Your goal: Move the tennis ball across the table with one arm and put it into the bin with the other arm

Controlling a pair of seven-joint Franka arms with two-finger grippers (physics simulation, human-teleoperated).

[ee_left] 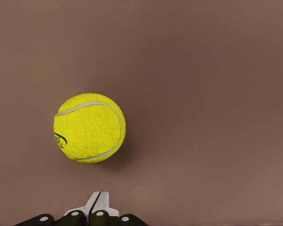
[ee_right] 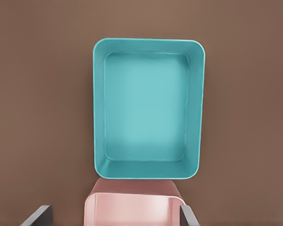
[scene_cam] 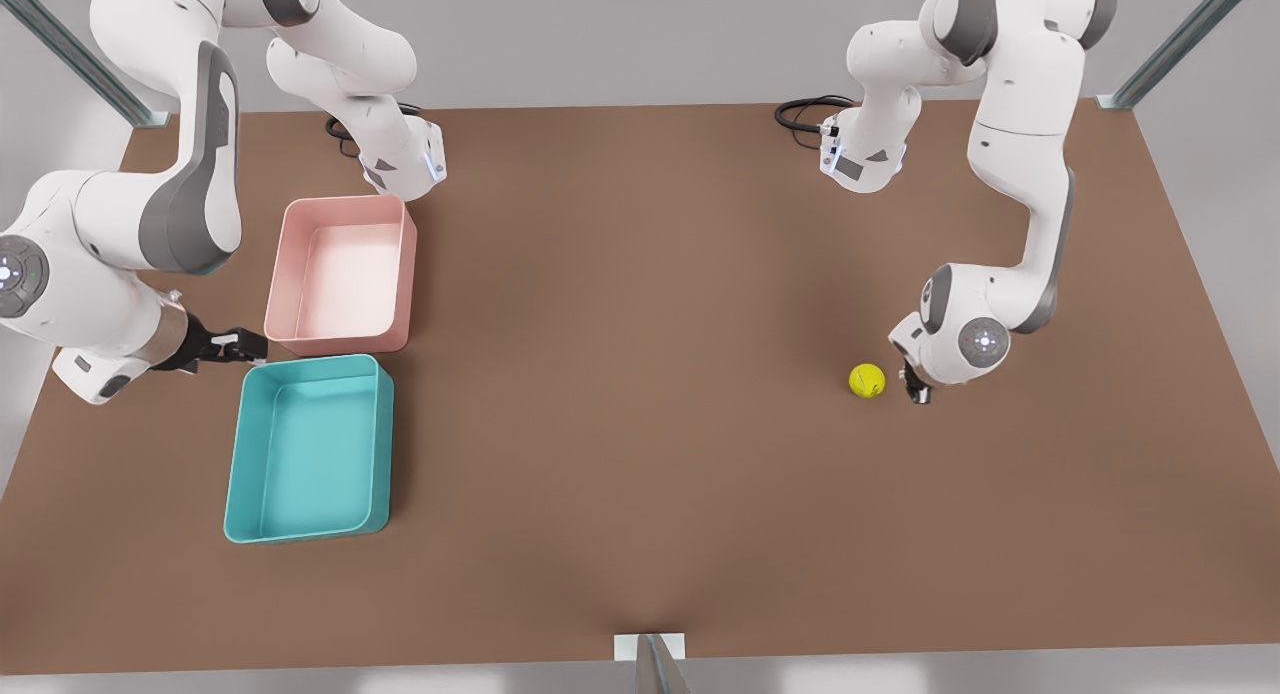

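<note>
The yellow-green tennis ball [scene_cam: 867,380] [ee_left: 89,127] rests on the brown table [scene_cam: 640,374] toward the front view's right. My left gripper [scene_cam: 915,392] [ee_left: 98,205] hangs low just beside it, on the side away from the bins, fingers shut with nothing held and a small gap to the ball. Over at the front view's left, my right gripper [scene_cam: 245,346] [ee_right: 113,214] waits open near where the two bins meet. A teal bin [scene_cam: 305,454] [ee_right: 146,113] and a pink bin [scene_cam: 340,274] [ee_right: 132,209] stand there, both empty.
The two bins sit end to end, the pink one farther back. A wide stretch of bare tabletop separates the ball from the bins. Arm bases and black cables [scene_cam: 805,109] sit along the table's back edge.
</note>
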